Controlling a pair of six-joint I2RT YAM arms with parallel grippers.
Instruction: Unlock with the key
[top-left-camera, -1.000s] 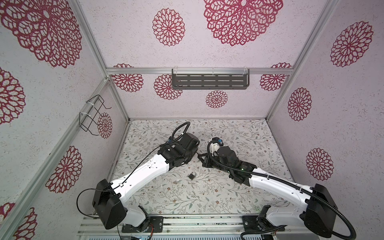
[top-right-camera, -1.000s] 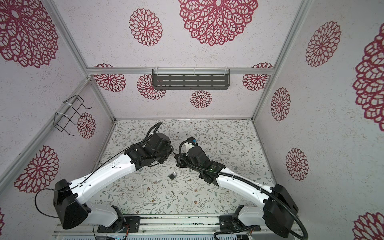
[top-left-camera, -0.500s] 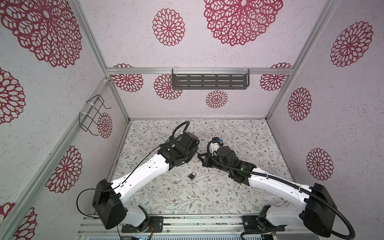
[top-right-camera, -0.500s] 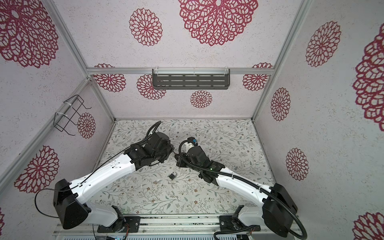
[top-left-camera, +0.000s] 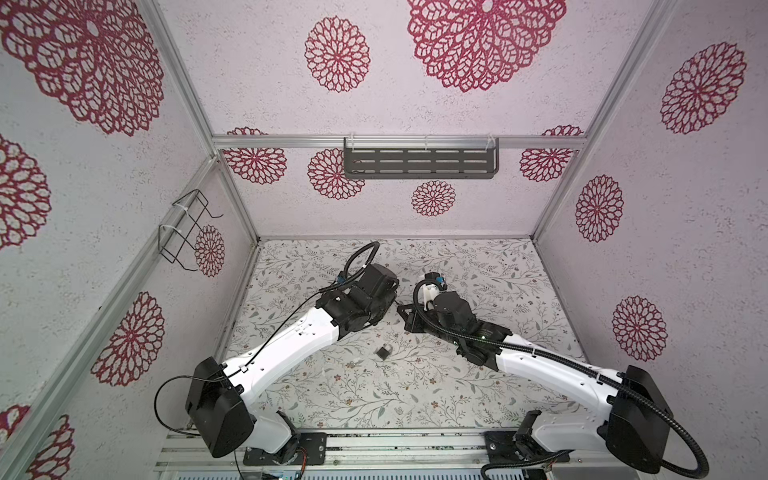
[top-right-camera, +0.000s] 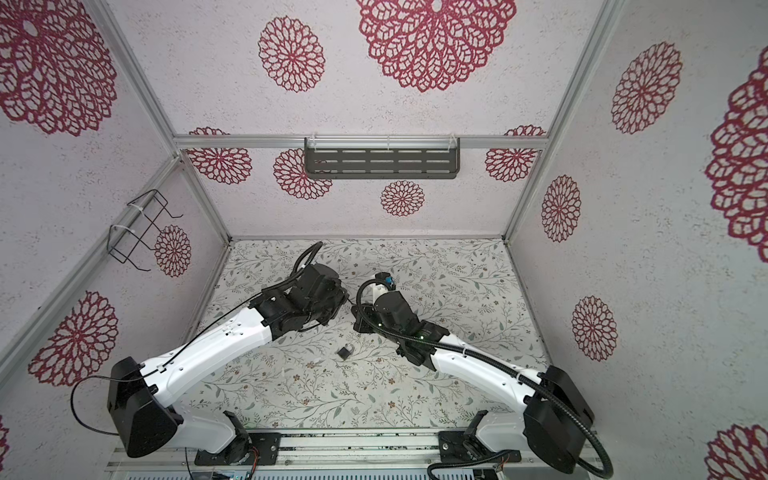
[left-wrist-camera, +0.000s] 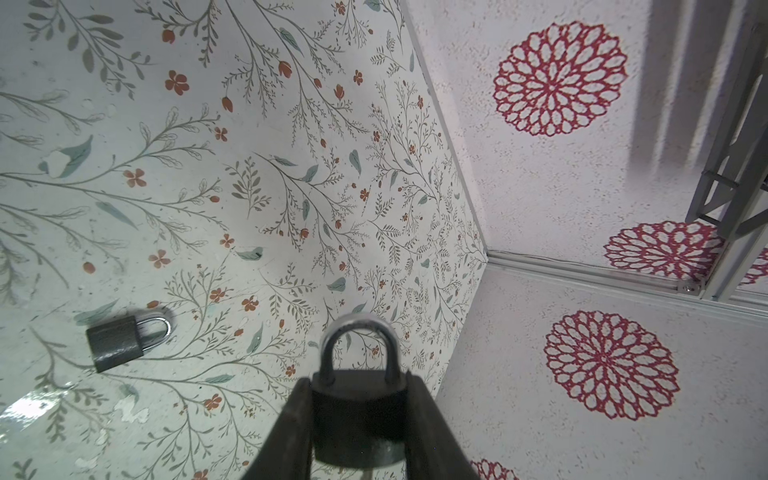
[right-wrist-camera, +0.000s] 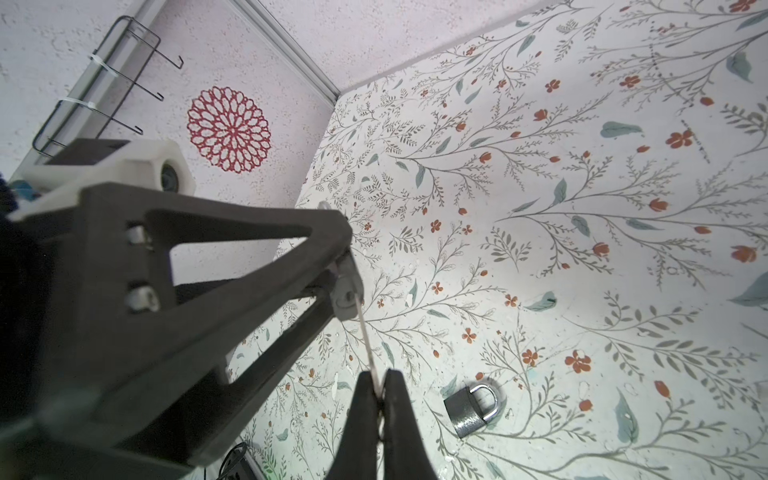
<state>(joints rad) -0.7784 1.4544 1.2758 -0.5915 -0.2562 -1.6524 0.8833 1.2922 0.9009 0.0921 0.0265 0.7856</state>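
The left end effector (left-wrist-camera: 358, 380) is clamping a dark padlock (left-wrist-camera: 359, 419) by its body, with the shackle (left-wrist-camera: 358, 332) pointing away from it. The right end effector (right-wrist-camera: 379, 378) is pinching the key (right-wrist-camera: 366, 332), whose tip is touching that padlock's base. A second padlock (right-wrist-camera: 471, 405) is lying on the surface (top-left-camera: 478, 374) nearby, apart from both.

I get both top views from high at the front, looking down onto the table (top-left-camera: 478, 266); near-identical. Left wrist view, close behind the left gripper (left-wrist-camera: 358, 380), faces a wall corner. Right wrist view, behind the right gripper (right-wrist-camera: 379, 376), faces the wire rack (right-wrist-camera: 99, 79). All share the loose padlock (top-left-camera: 383, 351).
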